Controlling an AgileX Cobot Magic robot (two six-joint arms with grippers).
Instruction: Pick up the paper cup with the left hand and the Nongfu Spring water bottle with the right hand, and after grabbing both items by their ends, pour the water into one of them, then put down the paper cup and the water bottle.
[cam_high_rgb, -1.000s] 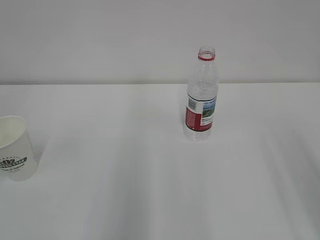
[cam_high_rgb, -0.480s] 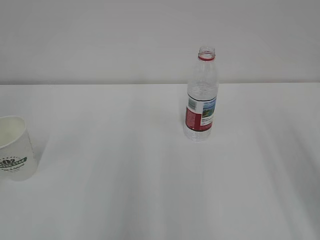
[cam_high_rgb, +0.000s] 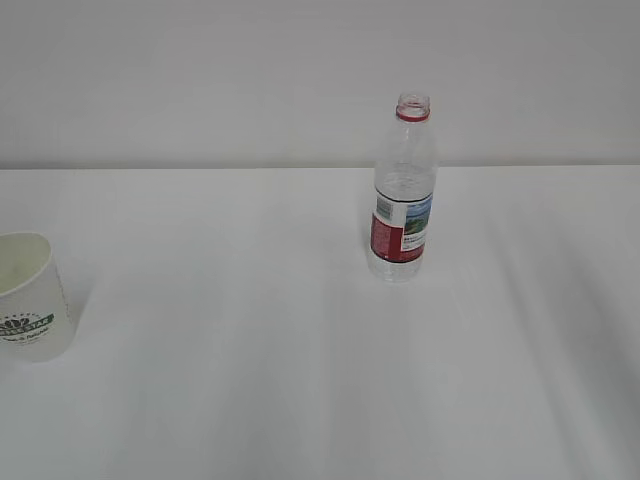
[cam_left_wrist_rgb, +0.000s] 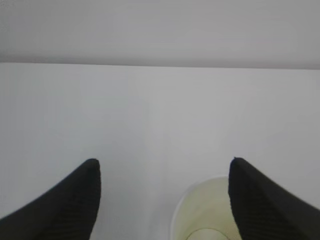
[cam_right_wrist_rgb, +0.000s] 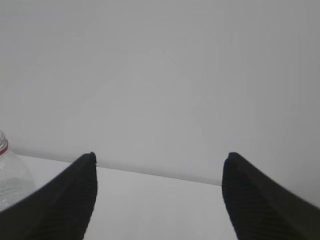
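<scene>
The paper cup (cam_high_rgb: 30, 296) stands upright at the table's left edge, white with a dark green logo. In the left wrist view its open mouth (cam_left_wrist_rgb: 205, 212) shows low between the fingers, close to the right one. My left gripper (cam_left_wrist_rgb: 163, 167) is open and holds nothing. The Nongfu Spring water bottle (cam_high_rgb: 402, 195) stands upright and capless right of centre, with a red neck ring and a red-and-white label. Only its neck and shoulder (cam_right_wrist_rgb: 9, 175) show at the left edge of the right wrist view. My right gripper (cam_right_wrist_rgb: 159, 162) is open and empty, right of the bottle. Neither gripper shows in the exterior view.
The white table (cam_high_rgb: 250, 330) runs back to a plain pale wall (cam_high_rgb: 200, 80). Nothing else stands on it in view.
In the exterior view the cup has not moved. The bottle has not moved.
</scene>
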